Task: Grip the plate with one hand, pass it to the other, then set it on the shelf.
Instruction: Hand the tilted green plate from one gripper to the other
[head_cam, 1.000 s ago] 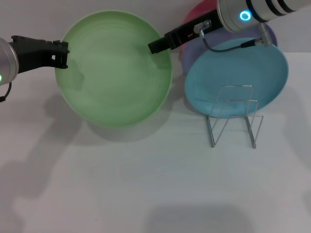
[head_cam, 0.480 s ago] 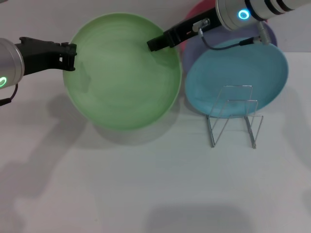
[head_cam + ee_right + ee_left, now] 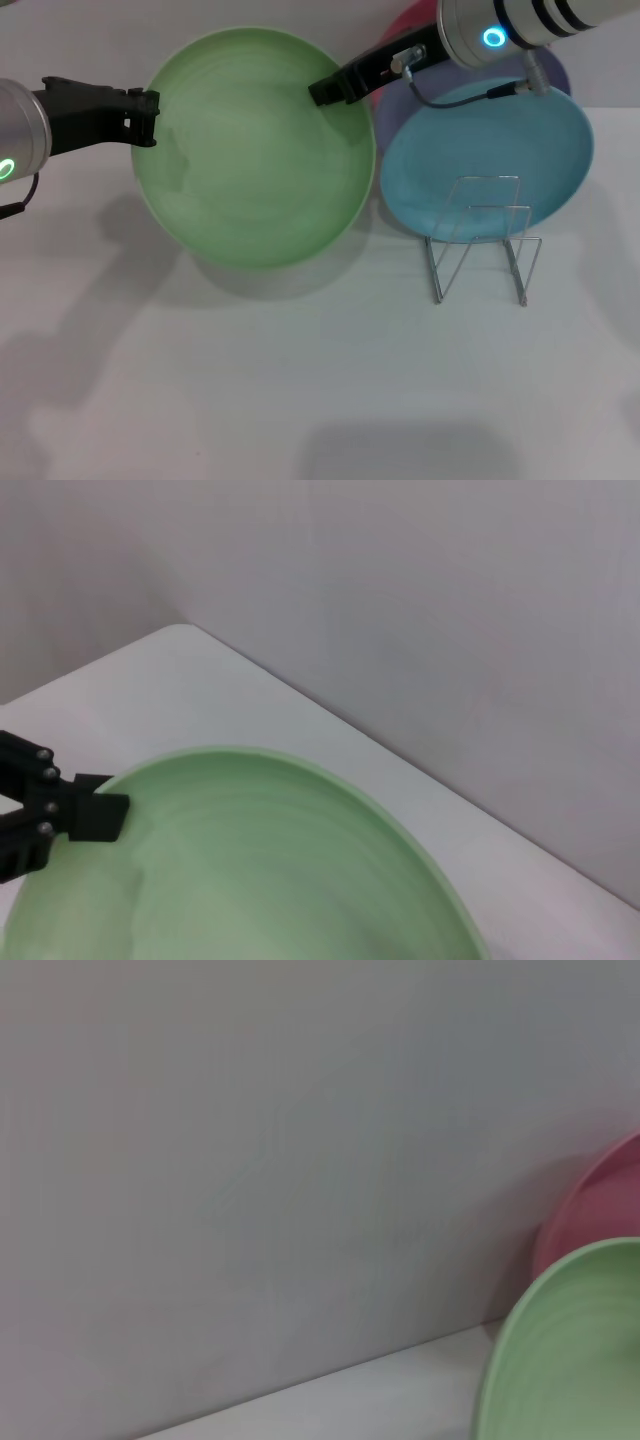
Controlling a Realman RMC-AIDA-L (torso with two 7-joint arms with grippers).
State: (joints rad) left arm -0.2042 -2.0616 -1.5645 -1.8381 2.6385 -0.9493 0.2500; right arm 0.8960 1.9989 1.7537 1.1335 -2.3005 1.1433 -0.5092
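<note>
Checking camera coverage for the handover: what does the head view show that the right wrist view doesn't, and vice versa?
Only the head view shows the right gripper at the green plate's far right rim, the wire rack, and the sky-blue plate, lavender plate and a pink one. Only the right wrist view shows a corner of the table. Both show the green plate with the left gripper at its left rim.

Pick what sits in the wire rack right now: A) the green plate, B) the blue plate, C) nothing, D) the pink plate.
C: the wire rack stands with nothing in it; the green plate is up between the left gripper and right gripper, and the blue plate lies behind the rack.
</note>
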